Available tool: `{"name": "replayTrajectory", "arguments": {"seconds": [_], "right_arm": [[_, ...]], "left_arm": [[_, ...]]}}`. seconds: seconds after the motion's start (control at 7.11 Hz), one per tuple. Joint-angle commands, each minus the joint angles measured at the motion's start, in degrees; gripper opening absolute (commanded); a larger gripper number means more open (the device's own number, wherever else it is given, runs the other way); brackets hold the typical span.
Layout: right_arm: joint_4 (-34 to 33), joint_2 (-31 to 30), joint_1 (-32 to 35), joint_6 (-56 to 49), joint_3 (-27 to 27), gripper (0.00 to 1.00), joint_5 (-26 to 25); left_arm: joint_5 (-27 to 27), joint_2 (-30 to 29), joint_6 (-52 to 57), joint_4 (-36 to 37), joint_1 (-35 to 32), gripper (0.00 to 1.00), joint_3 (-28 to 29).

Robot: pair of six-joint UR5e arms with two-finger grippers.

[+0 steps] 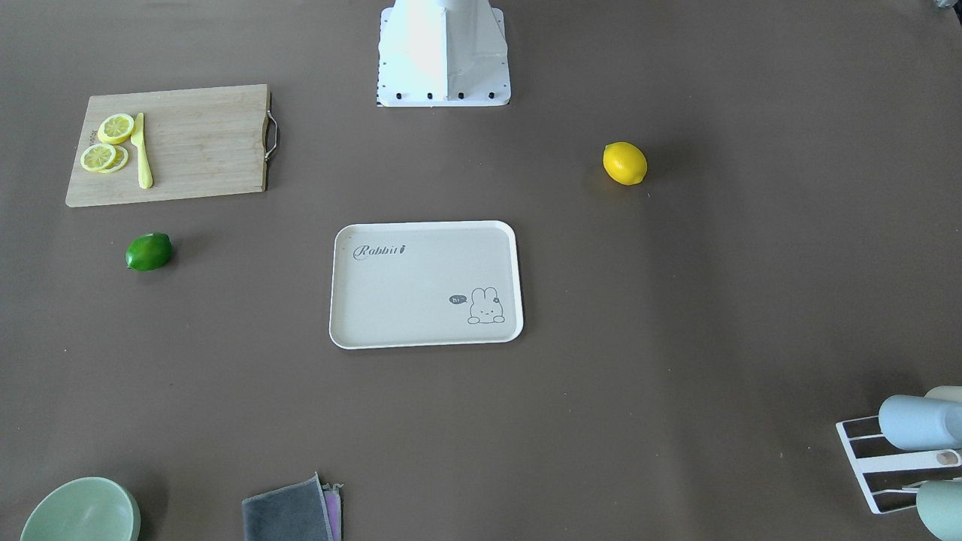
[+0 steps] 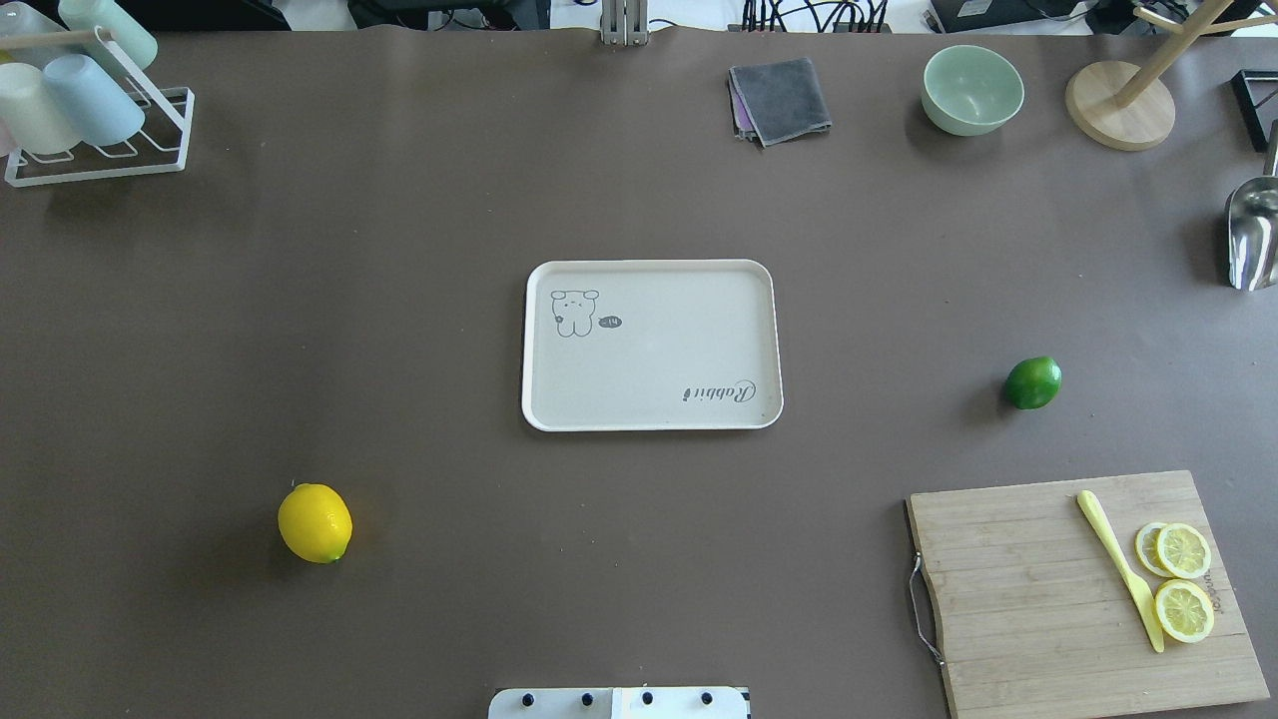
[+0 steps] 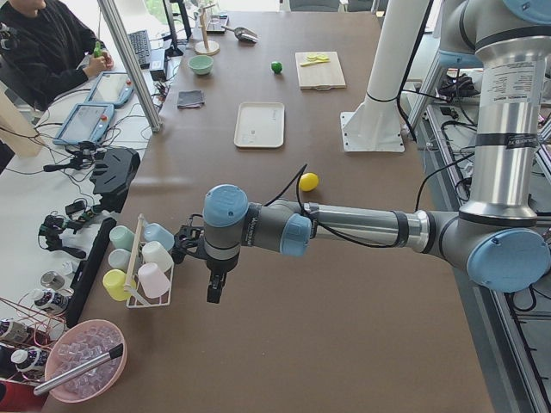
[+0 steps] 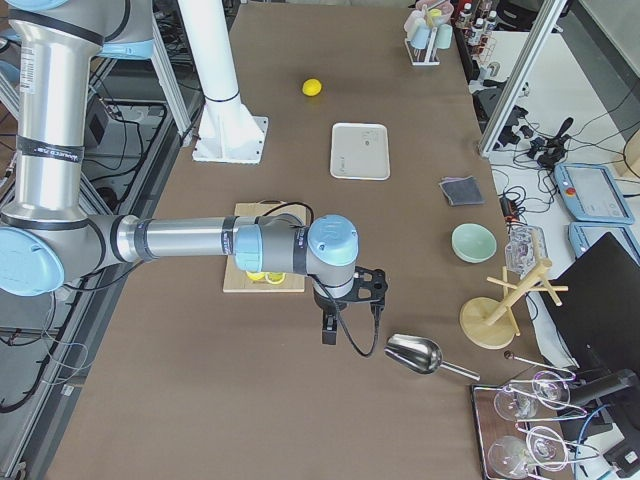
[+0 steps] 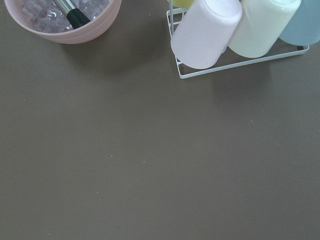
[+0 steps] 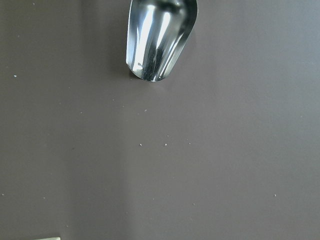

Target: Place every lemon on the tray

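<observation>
The yellow lemon (image 2: 315,522) lies on the brown table at the robot's near left, which is the far right in the front view (image 1: 624,163). The green lemon (image 2: 1032,382) lies to the right of the tray, beyond the cutting board, which is left of the tray and on the near side of the board in the front view (image 1: 149,251). The cream tray (image 2: 652,345) sits at the table's middle with nothing on it. My left gripper (image 3: 213,292) hangs over the table's left end by the cup rack. My right gripper (image 4: 328,330) hangs over the right end near the metal scoop. Both are far from the lemons, and I cannot tell if they are open or shut.
A wooden cutting board (image 2: 1018,599) with lemon slices and a yellow knife is at the near right. A cup rack (image 2: 90,110) stands far left. A grey cloth (image 2: 781,100), green bowl (image 2: 971,88), wooden stand (image 2: 1118,105) and metal scoop (image 2: 1253,235) line the far and right edges.
</observation>
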Motion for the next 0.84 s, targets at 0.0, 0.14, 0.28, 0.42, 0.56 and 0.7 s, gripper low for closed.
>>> {"name": "replayTrajectory", "arguments": {"seconds": [0.0, 0.14, 0.28, 0.42, 0.56, 0.7], "right_arm": [[0.0, -0.1, 0.0, 0.0, 0.0, 1.00, 0.2], [0.1, -0.1, 0.0, 0.0, 0.0, 1.00, 0.3], [0.0, 0.0, -0.2, -0.1, 0.4, 1.00, 0.8], [0.1, -0.2, -0.2, -0.1, 0.5, 1.00, 1.0], [0.1, -0.2, -0.2, 0.0, 0.2, 1.00, 0.5], [0.1, -0.2, -0.2, 0.0, 0.5, 1.00, 0.5]], "left_arm": [[0.0, 0.0, 0.0, 0.0, 0.0, 0.98, 0.1], [0.0, 0.0, 0.0, 0.0, 0.0, 0.98, 0.0], [0.0, 0.0, -0.1, 0.1, 0.0, 0.98, -0.2], [0.0, -0.1, -0.1, 0.1, 0.0, 0.98, 0.2], [0.2, -0.5, -0.1, 0.0, 0.1, 0.98, 0.4], [0.1, -0.6, -0.1, 0.1, 0.1, 0.98, 0.1]]}}
